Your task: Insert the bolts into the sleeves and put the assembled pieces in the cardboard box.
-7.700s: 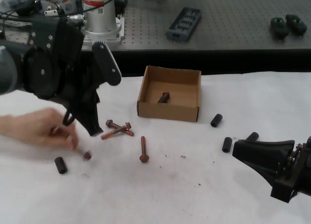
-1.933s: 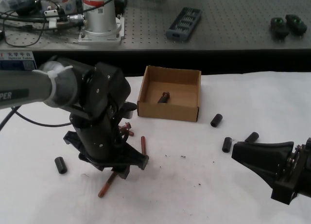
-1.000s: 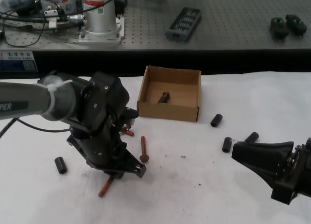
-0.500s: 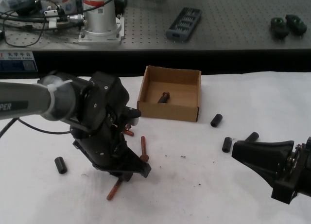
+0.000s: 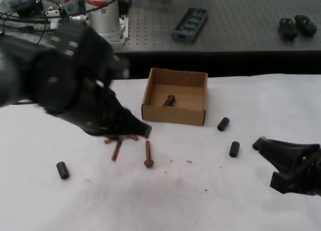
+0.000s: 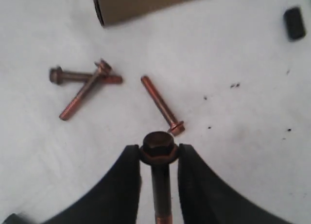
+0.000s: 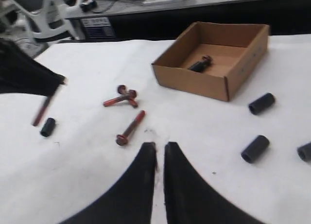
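One bolt (image 6: pixel 158 148) hung clamped just below its head in my left jaws over the bench (image 5: pixel 200 206), while the right jaws sat nearly closed and empty, so I judged insertion came next, needing the right to take a sleeve (image 5: pixel 234 149).

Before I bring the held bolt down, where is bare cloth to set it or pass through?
Bare white cloth lies between the lone copper bolt and the nearest black cylindrical sleeve, in front of the brown cardboard box. Crowded: the two crossed copper bolts near the left gripper, which is shut on another bolt.
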### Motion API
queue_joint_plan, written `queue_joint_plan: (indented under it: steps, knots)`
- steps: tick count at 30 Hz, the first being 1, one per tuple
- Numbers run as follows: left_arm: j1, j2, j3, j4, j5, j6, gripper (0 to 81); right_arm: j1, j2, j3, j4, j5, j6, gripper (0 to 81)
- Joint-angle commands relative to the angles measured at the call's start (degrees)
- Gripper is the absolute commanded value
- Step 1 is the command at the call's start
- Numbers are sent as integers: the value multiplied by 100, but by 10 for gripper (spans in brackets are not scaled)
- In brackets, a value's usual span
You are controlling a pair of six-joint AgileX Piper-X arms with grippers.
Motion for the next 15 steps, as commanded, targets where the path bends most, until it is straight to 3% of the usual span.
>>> queue_joint_plan:
  steps: [1,10,15]
  knots:
    - [-8,-1112,800,-824,-143,-281,6,20,-46,-79,5,144,25,70]
    - [-8,-3357,2992,-2426,-418,-831,6,20,-34,-1087,2260,758,347,70]
    - [-8,-4169,3960,-3399,-444,-922,6,20,24,-1497,2550,837,347,71]
